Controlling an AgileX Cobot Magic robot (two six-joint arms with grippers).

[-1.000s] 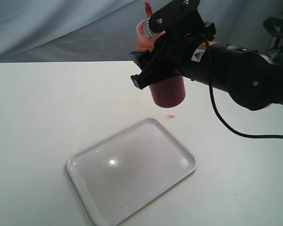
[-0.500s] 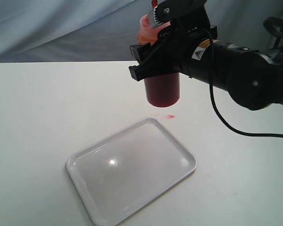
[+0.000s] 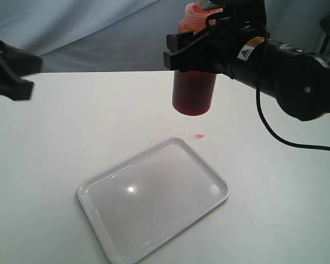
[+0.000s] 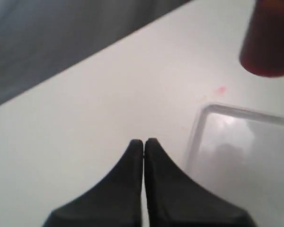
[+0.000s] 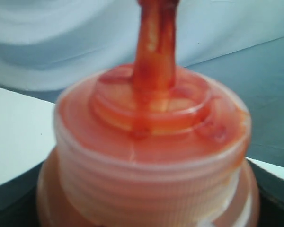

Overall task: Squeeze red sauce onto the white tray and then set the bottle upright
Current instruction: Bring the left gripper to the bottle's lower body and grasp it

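My right gripper [image 3: 197, 54] is shut on the bottle [image 3: 193, 96] and holds it upright in the air beyond the far corner of the white tray [image 3: 107, 190]. Dark red sauce fills the bottle's lower body. In the right wrist view the ribbed cap [image 5: 151, 156] and smeared red nozzle [image 5: 156, 52] fill the picture and hide part of the fingers. A small smear of red sauce [image 3: 198, 136] lies on the table just past the tray's far corner. My left gripper [image 4: 144, 142] is shut on nothing, above the table left of the tray [image 4: 195, 137].
The white table [image 3: 71, 126] runs wide round the tray. Grey-blue cloth [image 3: 88, 27] hangs behind the table's far edge. A black cable [image 3: 264, 126] droops from the right arm. The left gripper [image 3: 19, 74] shows dark at the exterior view's left edge.
The bottle went from tilted to upright and shifted slightly right and up. My left gripper came into the exterior view at the left edge.
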